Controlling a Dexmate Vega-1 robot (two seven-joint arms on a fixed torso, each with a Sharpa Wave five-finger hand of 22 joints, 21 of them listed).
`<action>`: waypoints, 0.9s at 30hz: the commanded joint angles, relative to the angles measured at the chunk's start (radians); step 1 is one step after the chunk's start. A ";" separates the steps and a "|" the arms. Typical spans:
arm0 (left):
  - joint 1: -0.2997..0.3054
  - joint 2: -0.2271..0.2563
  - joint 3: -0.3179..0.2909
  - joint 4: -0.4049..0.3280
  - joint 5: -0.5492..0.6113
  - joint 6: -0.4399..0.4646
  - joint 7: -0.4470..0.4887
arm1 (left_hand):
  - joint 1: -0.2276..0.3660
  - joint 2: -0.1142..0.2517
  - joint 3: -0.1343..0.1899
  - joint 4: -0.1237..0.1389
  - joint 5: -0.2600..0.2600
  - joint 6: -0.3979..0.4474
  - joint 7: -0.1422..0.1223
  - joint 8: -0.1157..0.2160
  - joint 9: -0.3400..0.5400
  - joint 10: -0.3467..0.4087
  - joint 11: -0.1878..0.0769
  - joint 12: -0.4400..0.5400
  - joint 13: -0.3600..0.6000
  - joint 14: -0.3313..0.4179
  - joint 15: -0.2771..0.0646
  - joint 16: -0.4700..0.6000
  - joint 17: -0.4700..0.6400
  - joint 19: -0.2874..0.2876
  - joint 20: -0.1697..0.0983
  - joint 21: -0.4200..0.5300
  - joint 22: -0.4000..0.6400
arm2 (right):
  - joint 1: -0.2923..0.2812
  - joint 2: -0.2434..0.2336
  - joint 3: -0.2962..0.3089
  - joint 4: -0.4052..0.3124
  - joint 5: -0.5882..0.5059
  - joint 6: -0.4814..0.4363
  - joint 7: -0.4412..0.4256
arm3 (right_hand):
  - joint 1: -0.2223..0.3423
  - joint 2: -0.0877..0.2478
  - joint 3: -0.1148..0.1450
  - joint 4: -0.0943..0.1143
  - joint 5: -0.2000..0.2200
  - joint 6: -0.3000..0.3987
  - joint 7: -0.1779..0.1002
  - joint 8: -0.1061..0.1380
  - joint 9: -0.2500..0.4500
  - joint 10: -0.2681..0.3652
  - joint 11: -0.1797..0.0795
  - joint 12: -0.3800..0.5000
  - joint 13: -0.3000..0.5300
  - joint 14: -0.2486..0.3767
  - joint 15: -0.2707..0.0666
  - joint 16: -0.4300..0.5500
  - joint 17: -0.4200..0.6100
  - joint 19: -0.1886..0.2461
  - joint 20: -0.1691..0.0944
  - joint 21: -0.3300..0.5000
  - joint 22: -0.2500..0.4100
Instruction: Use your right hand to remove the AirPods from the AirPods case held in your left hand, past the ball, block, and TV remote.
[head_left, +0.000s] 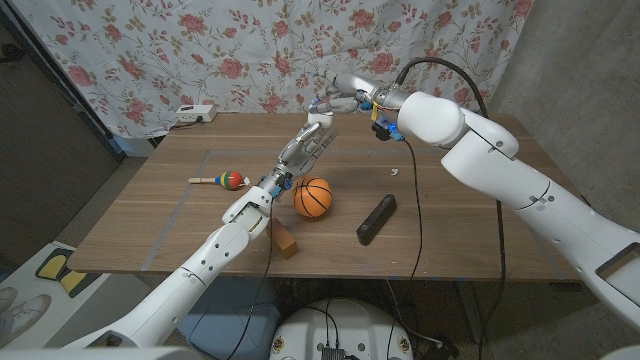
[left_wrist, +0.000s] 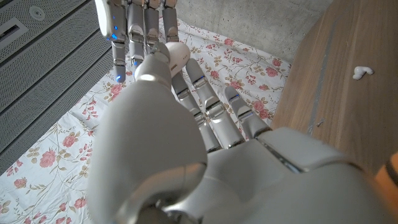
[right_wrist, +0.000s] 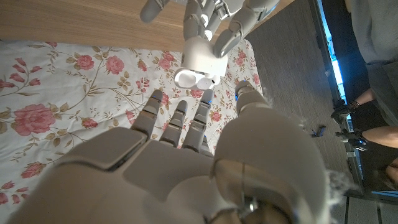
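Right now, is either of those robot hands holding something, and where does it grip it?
The left hand holds the open white AirPods case by its lower body. The right hand holds nothing.

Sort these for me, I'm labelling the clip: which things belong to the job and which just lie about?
Job: white AirPods case, open, held in left hand; right hand close by; small white earbud on table.

Lying about: orange basketball, brown wooden block, black TV remote, colourful wooden maraca, white power strip.
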 joint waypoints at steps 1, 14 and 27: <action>0.000 -0.003 0.002 -0.001 0.002 -0.006 -0.005 | 0.025 0.036 0.006 0.002 0.004 0.010 0.002 0.002 -0.001 0.002 -0.001 0.001 0.293 0.015 -0.017 0.008 0.006 -0.007 -0.001 0.005 0.001 | 0.001 -0.006 -0.008 0.003 -0.010 0.000 0.012 | -0.005 0.008 0.003 -0.005 0.007 0.004 -0.001 0.010 0.001 0.011 -0.004 0.009 -0.001 0.005 -0.005 0.008 0.000 0.007 -0.007 0.006 0.001; -0.002 0.004 0.006 -0.009 0.030 -0.021 -0.001 | 0.026 0.035 0.007 0.001 0.003 0.009 0.000 0.003 0.000 0.004 -0.001 0.001 0.293 0.010 -0.017 0.006 0.006 -0.009 0.000 0.005 0.001 | -0.007 -0.013 -0.005 0.003 -0.024 -0.004 0.011 | -0.024 0.016 -0.001 0.004 0.004 0.009 0.001 0.009 0.001 0.022 -0.004 0.008 -0.005 0.006 -0.002 0.010 -0.002 0.010 -0.007 0.006 0.001; -0.008 0.002 0.013 -0.008 0.044 -0.026 -0.004 | 0.026 0.037 0.008 0.001 0.002 0.007 0.002 0.002 -0.001 0.003 -0.001 -0.002 0.292 0.006 -0.017 0.006 0.007 -0.009 0.000 0.005 0.001 | -0.027 -0.026 -0.010 -0.017 -0.082 -0.011 -0.024 | -0.032 0.032 0.006 0.006 0.002 0.019 0.006 0.009 0.000 0.059 0.013 0.023 0.006 0.024 -0.016 0.023 -0.002 0.030 -0.014 0.011 0.002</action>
